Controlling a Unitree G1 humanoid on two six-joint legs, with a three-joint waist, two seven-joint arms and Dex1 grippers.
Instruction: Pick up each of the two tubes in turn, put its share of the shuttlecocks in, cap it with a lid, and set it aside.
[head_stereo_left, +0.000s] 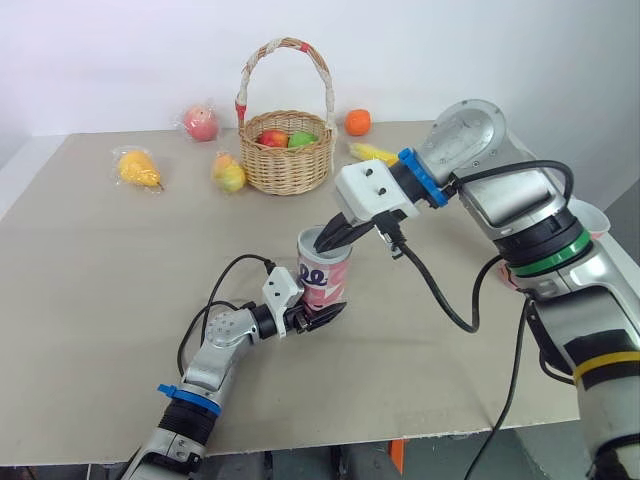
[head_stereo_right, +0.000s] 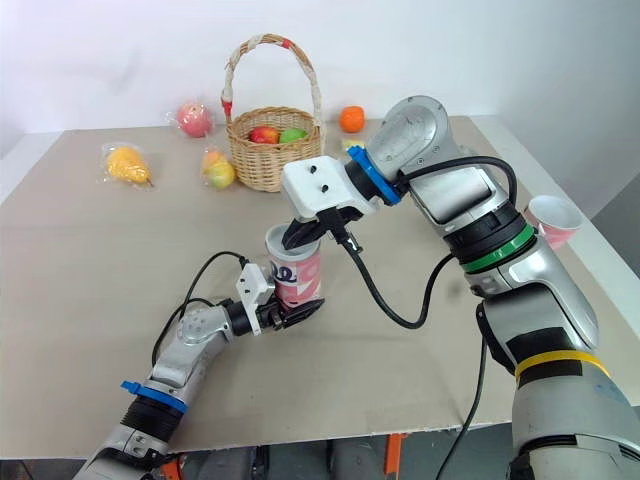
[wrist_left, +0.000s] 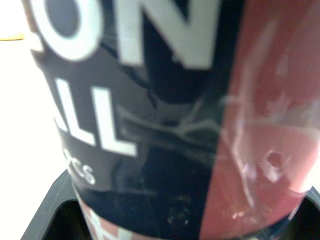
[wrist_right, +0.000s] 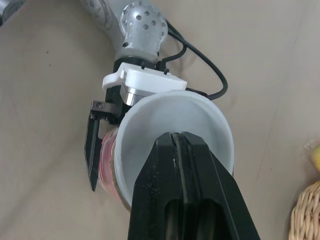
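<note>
We see a large beige table (head_stereo_left: 100, 300). Near the middle of its far edge stands a wicker basket (head_stereo_left: 288, 160) with a tall handle, and red and green fruit lies in it.

The tube (head_stereo_left: 328, 272), pink and white with dark print, is about in the middle of the table, a little toward the near edge. It is almost upright, and its mouth is open with no lid on it. We cannot tell if its bottom touches the table.

The left gripper (head_stereo_left: 320, 316) is clenched around the lower part of the tube, one finger on each side. The right gripper (head_stereo_left: 328, 238) comes from above. Its two fingers are pressed together, and their tips are inside the mouth of the tube, where we see nothing between them.

A pink cup (head_stereo_right: 553, 220) stands at the right edge. An apple (head_stereo_left: 201, 122) and an orange (head_stereo_left: 358, 122) lie by the far edge, on either side of the basket. A wrapped yellow fruit (head_stereo_left: 138, 168) lies toward the far left corner.
</note>
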